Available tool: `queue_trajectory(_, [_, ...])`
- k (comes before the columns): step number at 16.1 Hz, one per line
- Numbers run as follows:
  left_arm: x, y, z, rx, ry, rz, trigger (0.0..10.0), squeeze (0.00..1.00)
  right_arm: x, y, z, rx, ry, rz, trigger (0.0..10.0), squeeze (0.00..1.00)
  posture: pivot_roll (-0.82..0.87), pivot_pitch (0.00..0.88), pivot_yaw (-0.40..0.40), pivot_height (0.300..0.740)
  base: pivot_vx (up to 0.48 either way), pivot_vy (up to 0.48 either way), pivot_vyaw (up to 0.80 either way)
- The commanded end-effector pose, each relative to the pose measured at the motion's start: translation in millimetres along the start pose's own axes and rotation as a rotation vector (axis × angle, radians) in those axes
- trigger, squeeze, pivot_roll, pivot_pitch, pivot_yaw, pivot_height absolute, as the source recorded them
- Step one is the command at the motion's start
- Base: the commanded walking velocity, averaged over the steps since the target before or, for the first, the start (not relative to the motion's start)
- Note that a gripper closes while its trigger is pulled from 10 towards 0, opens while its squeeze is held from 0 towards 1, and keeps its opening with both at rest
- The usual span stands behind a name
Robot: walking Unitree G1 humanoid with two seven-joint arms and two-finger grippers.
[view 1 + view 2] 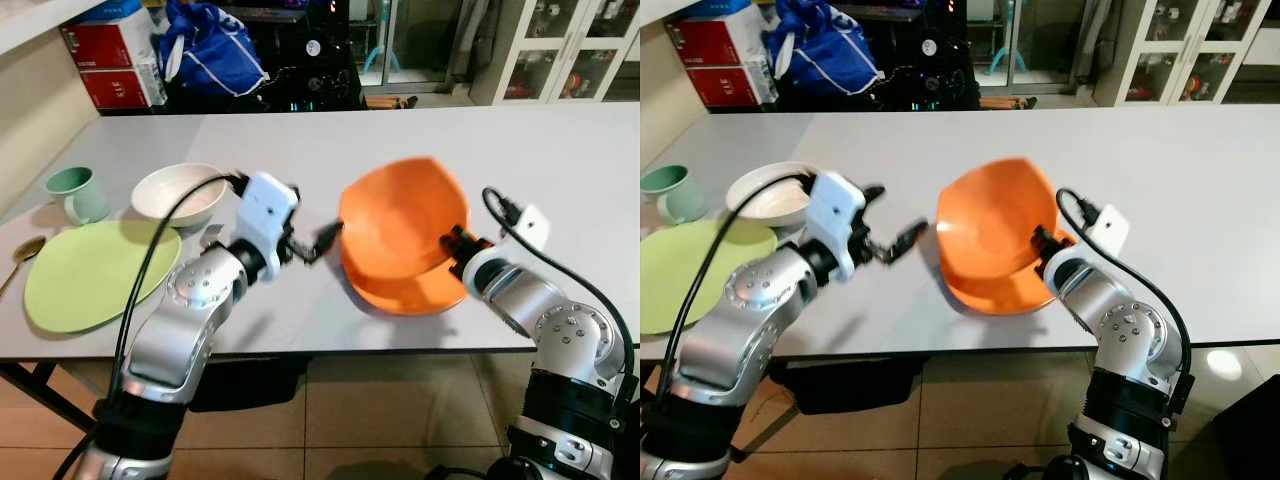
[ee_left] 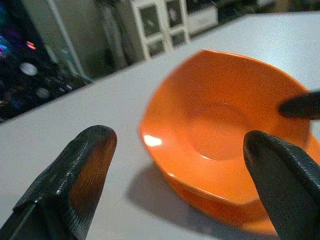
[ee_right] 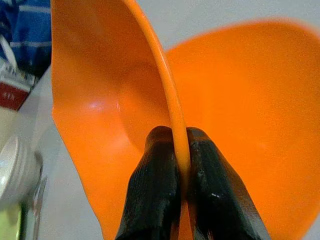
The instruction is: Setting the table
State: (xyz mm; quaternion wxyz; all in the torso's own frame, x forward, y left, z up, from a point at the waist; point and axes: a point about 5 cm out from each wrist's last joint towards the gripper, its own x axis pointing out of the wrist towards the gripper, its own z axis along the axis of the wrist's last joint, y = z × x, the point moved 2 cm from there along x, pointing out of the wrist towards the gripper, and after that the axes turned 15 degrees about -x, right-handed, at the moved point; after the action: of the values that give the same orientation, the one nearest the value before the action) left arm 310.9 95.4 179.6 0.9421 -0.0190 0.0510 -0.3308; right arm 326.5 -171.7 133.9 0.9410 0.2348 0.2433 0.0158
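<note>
Orange bowl tipped up near the tabletop's front edge

Our right end effector [image 3: 174, 170] is clenched on the rim of the top orange bowl [image 1: 400, 220]; our left end effector [image 1: 322, 240], released, faces its open side from just beside.

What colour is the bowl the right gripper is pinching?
Orange, plain all over. The bowl shows best in the right wrist view, its rim in the right gripper.
</note>
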Motion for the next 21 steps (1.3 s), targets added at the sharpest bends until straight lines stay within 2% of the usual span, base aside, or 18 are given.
queue_trajectory(1, [-3.0, -4.9, -0.4, -0.001, 0.019, -0.039, 10.0, 0.00, -0.7, 4.9, 10.0, 0.020, -0.012, 0.033, 10.0, 0.00, -0.05, 0.000, 0.032, 0.740, 0.000, 0.000, 0.00])
queue_trajectory(6, [-10.0, -8.8, -4.6, -0.016, 0.067, -0.083, 10.0, 0.00, 6.1, -18.7, 5.3, 0.091, 0.042, -0.082, 10.0, 0.00, -0.04, 0.000, 0.027, 0.740, 0.000, 0.000, 0.00])
queue_trajectory(8, [-10.8, -8.7, -4.7, -0.017, 0.071, -0.082, 10.0, 0.00, 7.4, -21.9, 2.7, 0.126, 0.061, -0.088, 10.0, 0.00, -0.04, 0.000, 0.026, 0.740, 0.000, 0.000, 0.00])
queue_trajectory(9, [-10.9, -8.8, -4.5, -0.018, 0.074, -0.083, 10.0, 0.00, 8.4, -23.1, 0.4, 0.155, 0.076, -0.087, 10.0, 0.64, -0.04, 0.000, 0.027, 0.740, 0.000, 0.000, 0.00])
queue_trajectory(10, [-10.8, -9.3, -4.1, -0.017, 0.075, -0.084, 10.0, 0.00, 8.9, -24.3, -1.6, 0.188, 0.089, -0.087, 10.0, 1.00, -0.04, 0.000, 0.027, 0.740, 0.000, 0.000, 0.00])
queue_trajectory(13, [-10.2, -9.7, -2.8, -0.015, 0.076, -0.084, 10.0, 0.00, 6.3, -27.6, -1.8, 0.249, 0.106, -0.087, 10.0, 1.00, -0.04, 0.000, 0.027, 0.740, 0.000, 0.000, 0.00])
queue_trajectory(16, [-9.9, -10.0, -2.3, -0.013, 0.075, -0.084, 10.0, 0.00, -0.1, -29.7, 1.8, 0.265, 0.107, -0.079, 10.0, 1.00, -0.04, 0.000, 0.027, 0.740, 0.000, 0.000, 0.00])
queue_trajectory(21, [-9.2, -8.7, -0.5, -0.012, 0.073, -0.083, 10.0, 0.00, -11.0, -18.9, 21.0, 0.224, 0.074, -0.029, 10.0, 1.00, -0.04, 0.000, 0.038, 0.740, 0.000, 0.000, 0.00])
